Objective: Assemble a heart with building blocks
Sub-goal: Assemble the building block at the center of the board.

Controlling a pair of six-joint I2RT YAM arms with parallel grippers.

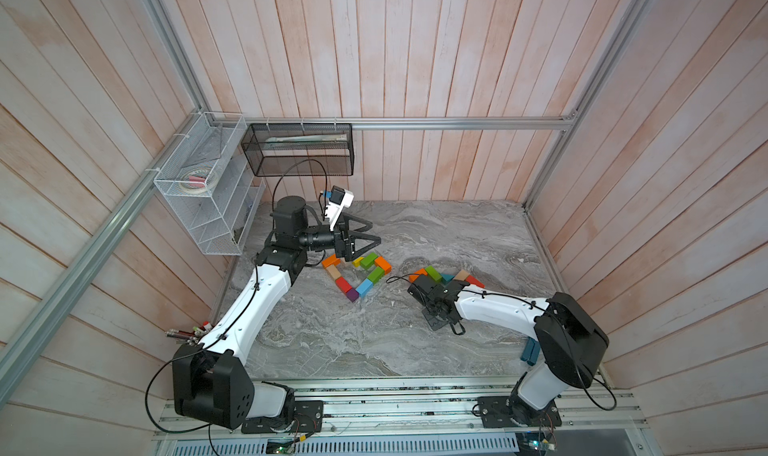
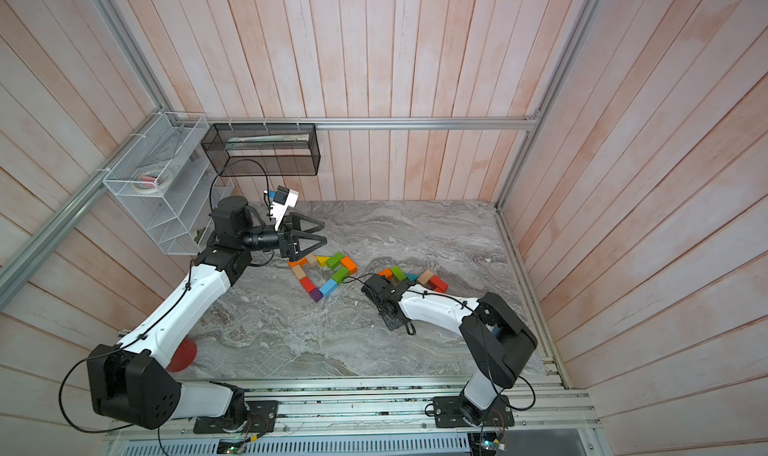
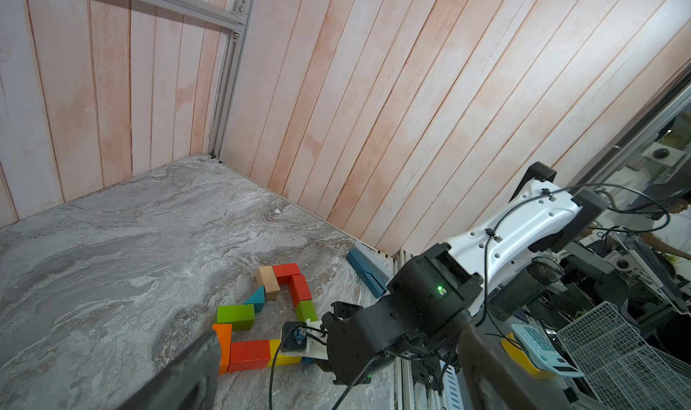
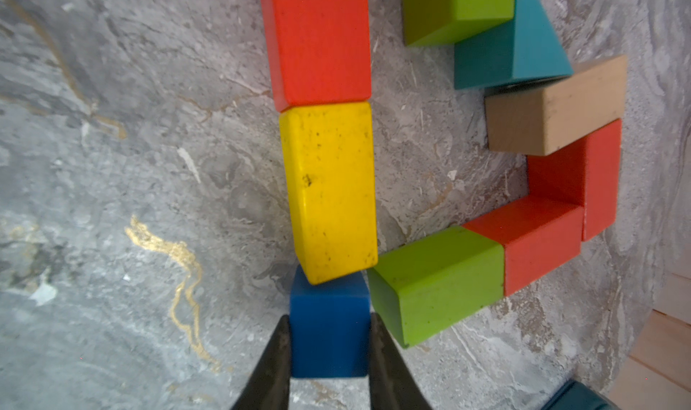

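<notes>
One blue block [image 4: 329, 337] sits clamped in the right gripper [image 4: 329, 317] — left gripper [image 1: 375, 232] spread wide, empty.

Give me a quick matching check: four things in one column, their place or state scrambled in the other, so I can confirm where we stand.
1. blue block
2. yellow block
3. teal wedge
4. left hand

A. open, empty
B. end to end with a red block
C. gripped in the right hand
D. between a green block and a tan block

Pairs: 1-C, 2-B, 3-D, 4-A
</notes>
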